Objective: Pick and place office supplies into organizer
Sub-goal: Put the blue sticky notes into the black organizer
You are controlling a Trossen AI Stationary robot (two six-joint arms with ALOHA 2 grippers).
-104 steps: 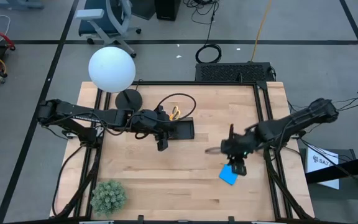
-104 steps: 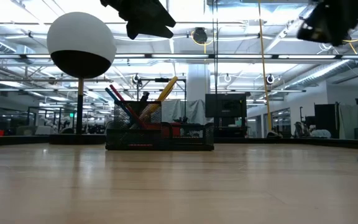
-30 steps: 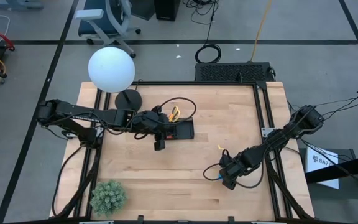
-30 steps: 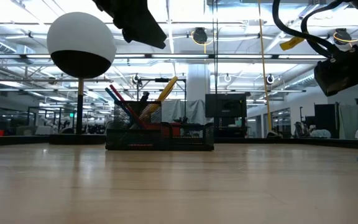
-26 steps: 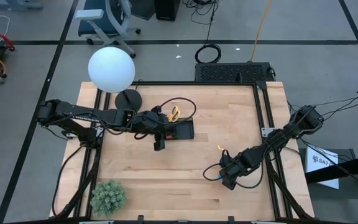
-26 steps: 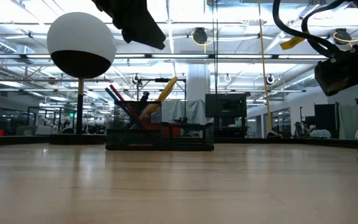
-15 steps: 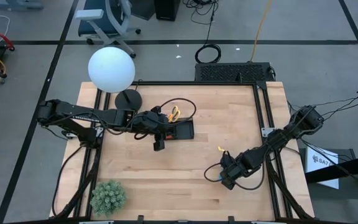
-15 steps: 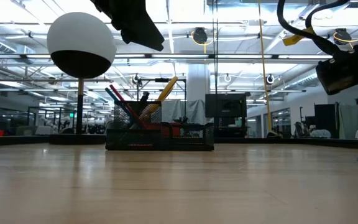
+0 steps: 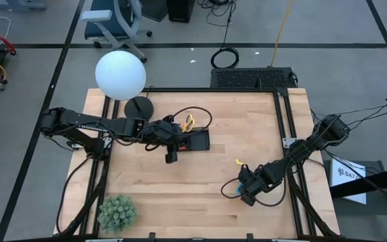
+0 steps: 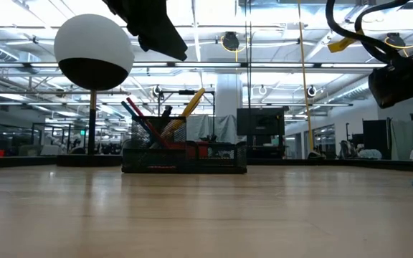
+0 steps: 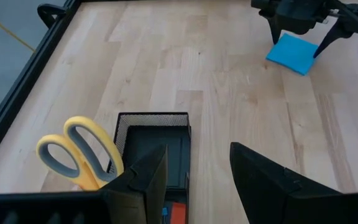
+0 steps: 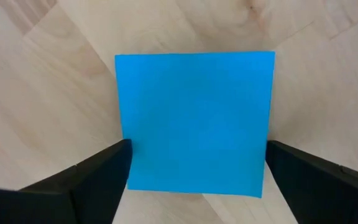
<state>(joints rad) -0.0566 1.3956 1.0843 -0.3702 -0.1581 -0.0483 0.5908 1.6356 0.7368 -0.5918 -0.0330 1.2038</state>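
**Ana:** Right wrist view says the most: the blue note pad (image 12: 194, 121) lies flat on the worktop (image 12: 55, 74), and the right gripper (image 12: 197, 174) has its jaws spread wide, one on each side of the pad. Both seem to touch it.

**Ben:** So the arm is set low over the pad to straddle it. Why that wide?

**Ana:** Probably because the pad is square and flat, so the jaws must clear both edges before they pinch. From above, the right gripper (image 9: 247, 189) sits near the worktop's front edge, toward the right side, and it covers nearly all of the pad.

**Ben:** And the organizer?

**Ana:** The organizer (image 9: 192, 140) stands toward the back of the worktop, a little left of centre, well apart from the pad. The yellow-handled scissors (image 11: 79, 152) already stand in it, handles up, and the level view shows pens (image 10: 143, 125) leaning in its taller section.

**Ben:** What about the other arm?

**Ana:** The left gripper (image 11: 194, 171) hangs just over the organizer, jaws parted and holding nothing. It looks parked there, perhaps so it stays clear of the right arm's path.

**Ben:** The lamp and plant?

**Ana:** The white globe lamp (image 9: 120, 74) is at the back left corner, the green plant (image 9: 116, 212) at the front left. Neither belongs to the job.
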